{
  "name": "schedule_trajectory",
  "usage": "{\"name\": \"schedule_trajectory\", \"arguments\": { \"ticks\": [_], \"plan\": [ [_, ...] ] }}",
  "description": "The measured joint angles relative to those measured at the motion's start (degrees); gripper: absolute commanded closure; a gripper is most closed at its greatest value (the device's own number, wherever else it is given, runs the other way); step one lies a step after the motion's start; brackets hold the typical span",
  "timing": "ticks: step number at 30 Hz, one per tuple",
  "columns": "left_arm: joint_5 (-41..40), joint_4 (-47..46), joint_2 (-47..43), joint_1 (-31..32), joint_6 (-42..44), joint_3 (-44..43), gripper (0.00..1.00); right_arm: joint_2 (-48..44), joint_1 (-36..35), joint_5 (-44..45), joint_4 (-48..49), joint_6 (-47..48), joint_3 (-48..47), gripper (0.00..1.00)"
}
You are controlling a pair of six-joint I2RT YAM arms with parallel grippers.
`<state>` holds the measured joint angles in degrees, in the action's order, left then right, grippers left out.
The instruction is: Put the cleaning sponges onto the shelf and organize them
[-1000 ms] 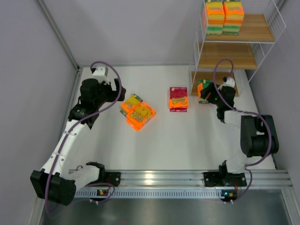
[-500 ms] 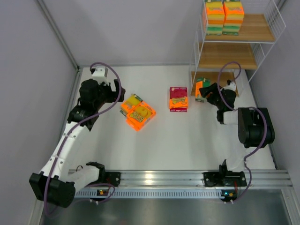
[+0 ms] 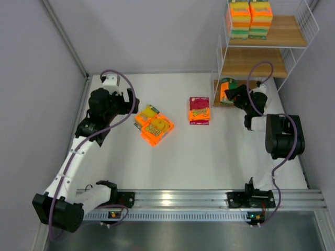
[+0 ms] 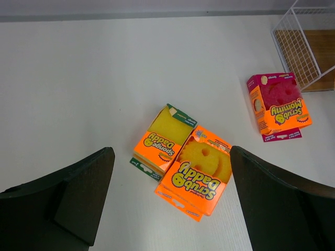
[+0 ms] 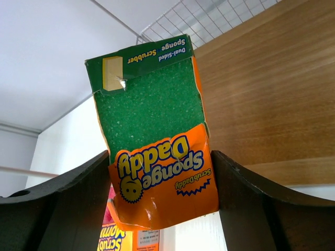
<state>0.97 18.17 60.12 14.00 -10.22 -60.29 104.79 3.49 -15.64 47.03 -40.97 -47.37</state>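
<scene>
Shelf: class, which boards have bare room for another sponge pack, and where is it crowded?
Middle board looks bare. Top board is free right of the stacked packs, crowded at left. Bottom board: left end taken by the right gripper holding a green-orange pack.

The left arm [image 3: 78, 151] is built of slim white links joined by bulky black joint housings, with a small white block [image 3: 111, 81] at its wrist. The right arm [image 3: 282, 138] has the same 2 colours, its black housings showing larger than its white parts. A thin purple-grey cable [image 3: 119, 71] runs in a loop along the left arm, and a second cable [image 3: 261, 62] along the right. The 2 black bases [image 3: 251, 197] sit on a ribbed silver rail [image 3: 183, 197]. The fingers of the left gripper [image 4: 171, 151] and the right gripper [image 5: 159, 157] are broad, matte black and smooth-faced, with rounded edges.
</scene>
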Motion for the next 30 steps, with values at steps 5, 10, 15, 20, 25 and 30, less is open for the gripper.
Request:
{"name": "schedule_trajectory", "arguments": {
  "ticks": [5,10,15,20,25,30],
  "plan": [
    [-1.1,0.0,0.0,0.0,0.3,0.0,0.02,2.6,0.1,-1.1,-0.3,-0.2,-1.8,0.26],
    [-1.7,0.0,0.0,0.0,0.5,0.0,0.02,5.4,0.2,-2.1,-1.2,-0.4,-3.5,0.25],
    [-1.9,0.0,0.0,0.0,0.6,0.0,0.02,5.7,0.3,-2.5,-1.7,-0.3,-4.1,0.14],
    [-1.9,0.0,0.0,0.0,0.6,0.0,0.02,5.7,0.4,-2.5,-1.9,0.1,-4.1,0.01],
    [-1.9,0.0,0.0,0.0,0.6,0.0,0.02,5.5,0.4,-2.5,-2.6,0.7,-4.1,0.01],
    [-1.9,0.0,0.0,0.0,0.6,0.0,0.02,4.3,0.4,-2.8,-4.0,1.5,-4.0,0.06]
  ]
}}
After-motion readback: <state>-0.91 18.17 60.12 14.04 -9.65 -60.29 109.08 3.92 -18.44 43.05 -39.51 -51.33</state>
